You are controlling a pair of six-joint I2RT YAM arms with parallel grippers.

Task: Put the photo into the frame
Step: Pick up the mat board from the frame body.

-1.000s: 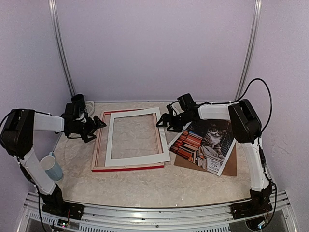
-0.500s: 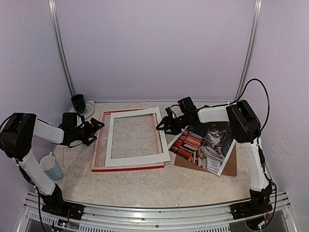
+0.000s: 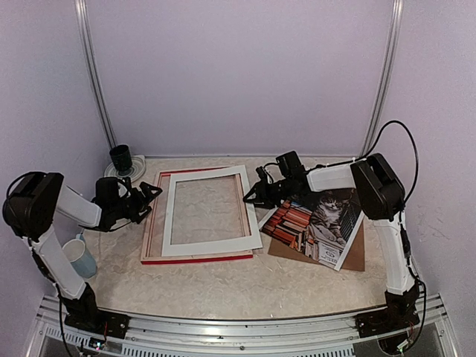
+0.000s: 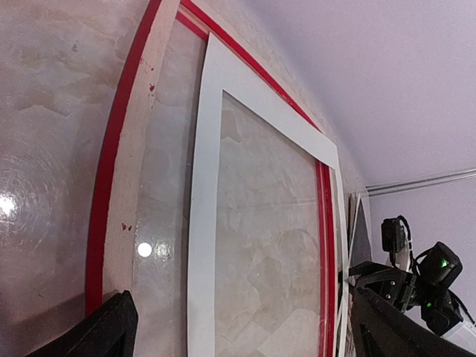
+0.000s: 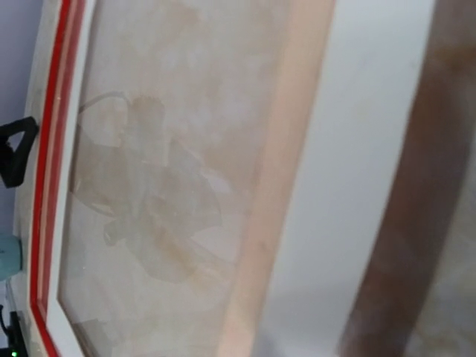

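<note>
Overhead, read left to right. Your left gripper [image 3: 147, 196] sits at 9 o'clock of the frame [image 3: 151, 232] with its jaws spread wide and empty (its wrist view shows the fingers [image 4: 104, 331] far apart, with only frame and board between them). The frame lies flat, long axis about 12 to 6 o'clock. A white mat board [image 3: 171, 223] rests on it, slightly skewed.

Your right gripper [image 3: 251, 195] is at the mat board's right edge, at 3 o'clock of the frame. Its jaws are partly open and closing, but you cannot tell whether they pinch the board. The overhead view is too small, and its own wrist view gives only a blur of board and wood.

The photo [image 3: 320, 223] lies outside the frame on a brown backing board [image 3: 355, 253], just beside the right gripper at 4 o'clock. Its long axis seems to run 10 to 4 o'clock, though the arm hides its far edge. The right arm is clearly the nearer; the left is well apart, across the frame.

Against a second ago, the left gripper has turned in place. The right gripper has shifted slightly and is closing; mat board, frame and photo lie as they did.
</note>
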